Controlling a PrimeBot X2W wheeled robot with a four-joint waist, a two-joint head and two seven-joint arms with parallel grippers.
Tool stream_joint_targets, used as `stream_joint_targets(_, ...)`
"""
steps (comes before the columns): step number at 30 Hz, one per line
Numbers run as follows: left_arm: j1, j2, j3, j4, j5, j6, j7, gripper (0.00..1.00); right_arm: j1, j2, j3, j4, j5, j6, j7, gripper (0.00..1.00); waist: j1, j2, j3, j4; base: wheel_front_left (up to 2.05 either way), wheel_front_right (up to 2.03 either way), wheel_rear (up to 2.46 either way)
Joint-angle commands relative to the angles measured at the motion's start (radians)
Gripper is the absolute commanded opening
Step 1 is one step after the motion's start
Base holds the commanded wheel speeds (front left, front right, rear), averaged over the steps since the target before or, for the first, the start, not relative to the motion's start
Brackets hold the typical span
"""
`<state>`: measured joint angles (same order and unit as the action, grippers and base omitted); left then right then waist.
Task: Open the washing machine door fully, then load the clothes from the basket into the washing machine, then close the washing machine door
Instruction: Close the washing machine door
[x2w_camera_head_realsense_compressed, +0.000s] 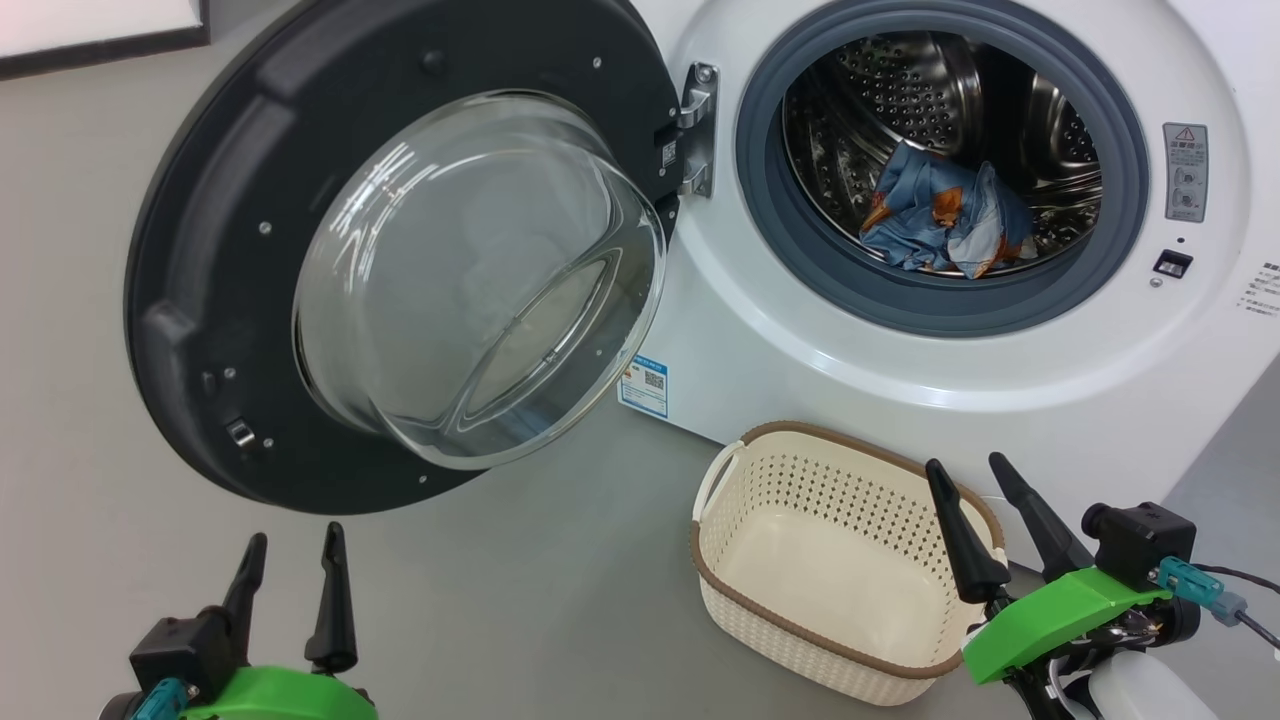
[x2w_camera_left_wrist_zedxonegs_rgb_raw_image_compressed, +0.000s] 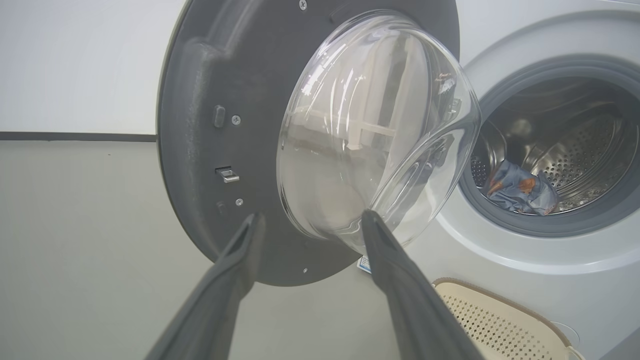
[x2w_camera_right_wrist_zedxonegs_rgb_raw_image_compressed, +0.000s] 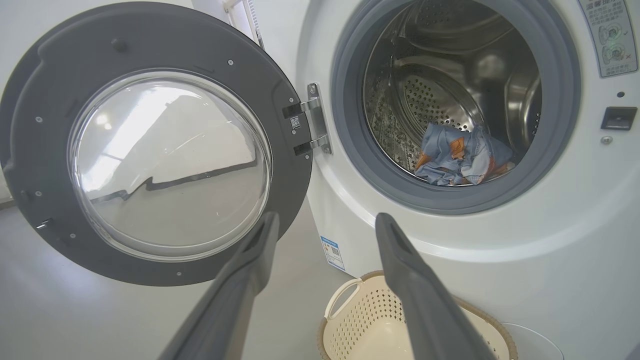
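Well beyond the right hand (x2w_camera_head_realsense_compressed: 963, 462) — clothes (x2w_camera_head_realsense_compressed: 940, 215) in the drum (x2w_camera_head_realsense_compressed: 900, 80).

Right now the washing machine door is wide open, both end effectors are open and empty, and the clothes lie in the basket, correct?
No. The head view shows the clothes inside the washing machine; the basket is empty. The door is wide open, and the left end effector and right end effector are open and empty.

The grey floor (x2w_camera_head_realsense_compressed: 560, 590) carries the washing machine (x2w_camera_head_realsense_compressed: 780, 330) at one o'clock and the basket (x2w_camera_head_realsense_compressed: 790, 640) at five o'clock, just in front of it.
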<state>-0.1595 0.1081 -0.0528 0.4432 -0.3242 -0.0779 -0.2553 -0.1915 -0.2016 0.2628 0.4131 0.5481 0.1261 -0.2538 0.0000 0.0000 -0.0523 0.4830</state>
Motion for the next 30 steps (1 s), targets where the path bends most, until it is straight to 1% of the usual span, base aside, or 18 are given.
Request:
stream_joint_targets(1,-0.012,0.02,0.035,-0.032,-0.004,0.008,-0.006,1.0,0.004,-0.011,0.022,-0.022,0.005,0.005,-0.008,1.0,0.0,0.0,-0.001,-0.002,0.0,0.0,0.0)
stream_joint_targets(20,-0.017,0.026,0.028,-0.038,-0.005,0.004,-0.006,1.0,0.008,-0.014,0.022,-0.023,0.008,0.005,-0.008,1.0,0.0,0.0,0.003,-0.006,0.0,0.0,0.0)
stream_joint_targets(21,-0.017,0.027,0.028,-0.043,-0.004,0.003,-0.006,0.87,0.008,-0.014,0.022,-0.023,0.007,0.005,-0.008,1.0,0.0,0.0,0.003,-0.005,0.0,0.0,0.0)
stream_joint_targets(22,-0.017,0.027,0.028,-0.043,-0.004,0.003,-0.006,0.87,0.008,-0.014,0.022,-0.023,0.007,0.005,-0.008,1.0,0.0,0.0,0.003,-0.005,0.0,0.0,0.0)
stream_joint_targets(23,-0.018,0.028,0.028,-0.046,-0.003,0.003,-0.006,0.55,0.008,-0.014,0.021,-0.024,0.007,0.005,-0.008,1.0,0.0,0.0,0.004,-0.004,0.0,0.0,0.0)
stream_joint_targets(25,-0.02,0.031,0.028,-0.053,-0.002,0.001,-0.006,0.0,0.008,-0.012,0.021,-0.024,0.006,0.005,-0.008,1.0,0.0,0.0,0.005,-0.004,0.0,0.0,0.0)
stream_joint_targets(30,-0.028,0.037,0.031,-0.073,-0.008,-0.004,-0.006,0.0,0.008,-0.013,0.019,-0.026,0.005,0.005,-0.008,1.0,0.0,0.0,0.009,-0.003,0.0,0.0,0.0)
